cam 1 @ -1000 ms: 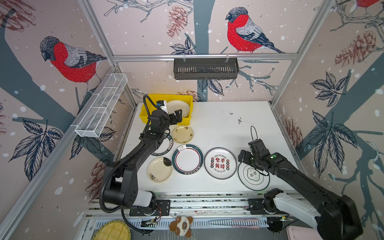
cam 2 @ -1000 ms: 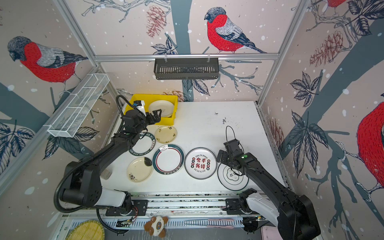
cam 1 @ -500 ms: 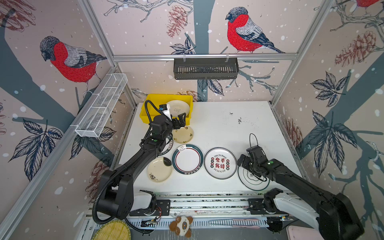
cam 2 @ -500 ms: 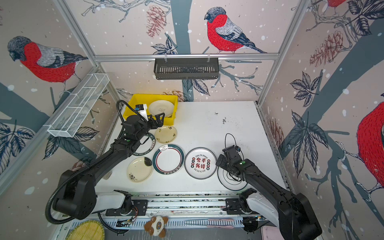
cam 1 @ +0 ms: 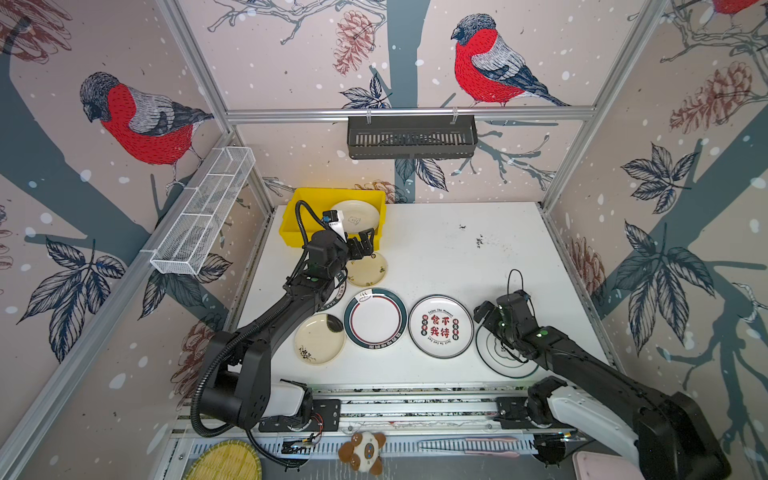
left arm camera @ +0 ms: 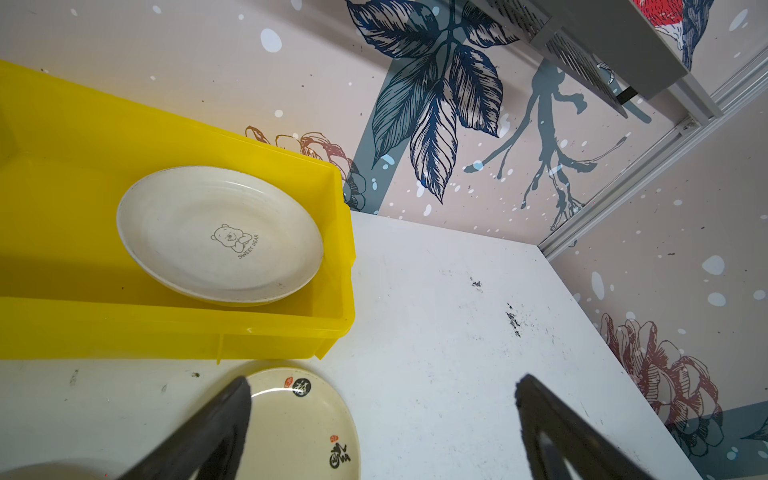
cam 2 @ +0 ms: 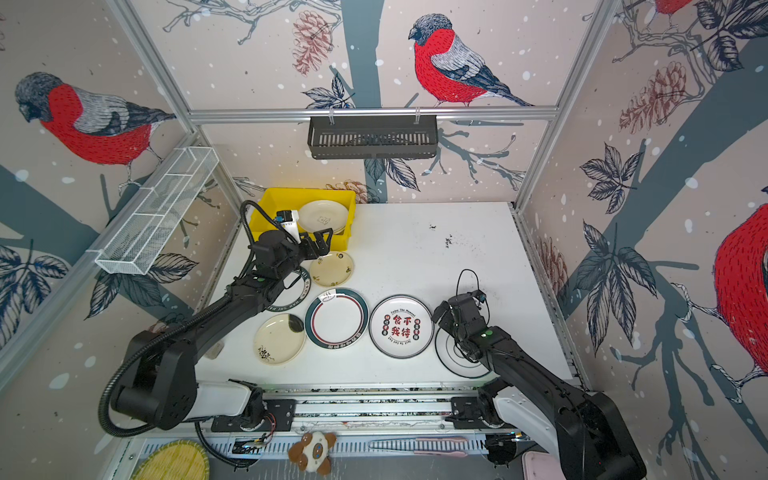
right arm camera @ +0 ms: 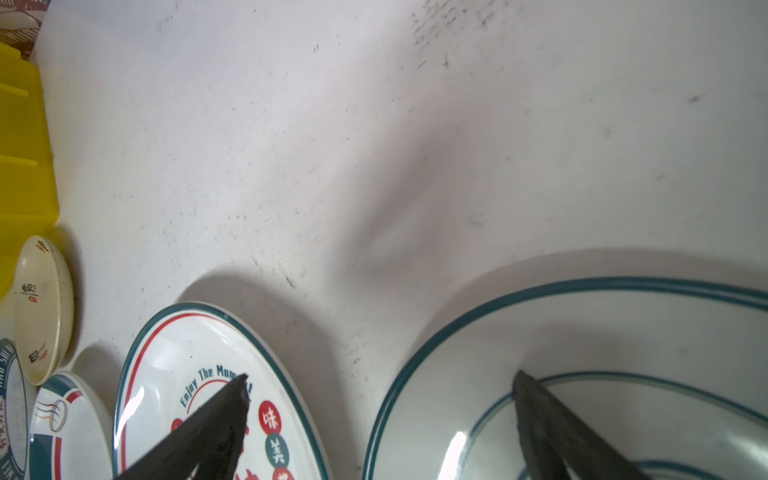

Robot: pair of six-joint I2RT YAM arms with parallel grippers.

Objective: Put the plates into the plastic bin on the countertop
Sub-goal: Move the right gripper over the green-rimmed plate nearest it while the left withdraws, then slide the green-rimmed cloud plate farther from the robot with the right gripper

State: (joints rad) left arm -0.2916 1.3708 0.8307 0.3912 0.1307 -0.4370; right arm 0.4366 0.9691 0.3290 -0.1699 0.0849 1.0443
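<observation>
The yellow plastic bin (cam 1: 336, 192) (cam 2: 307, 192) (left arm camera: 124, 328) stands at the back left of the white countertop (cam 1: 457, 257) and holds a cream plate (cam 1: 355, 215) (left arm camera: 220, 235). My left gripper (cam 1: 365, 247) (cam 2: 322, 243) (left arm camera: 383, 384) hangs open and empty, just in front of the bin, over the far edge of a small cream plate (cam 1: 368, 270) (left arm camera: 299, 424). My right gripper (cam 1: 484, 322) (right arm camera: 381, 376) is open. It straddles the gap between the Chinese-writing plate (cam 1: 440, 326) (right arm camera: 199, 365) and a green-ringed white plate (cam 1: 498, 357) (right arm camera: 623, 332).
A green-and-red-rimmed plate (cam 1: 375, 319), a cream plate (cam 1: 319, 338) and a dark-rimmed plate (cam 1: 338, 291) under the left arm lie near the front. A black basket (cam 1: 411, 137) and a wire basket (cam 1: 203, 212) hang on the walls. A bamboo disc (cam 1: 224, 463) lies below the front rail.
My left gripper has drawn away from the bin, rightward and nearer, over the small cream plate. My right gripper has stayed in about the same place, over the gap between two plates.
</observation>
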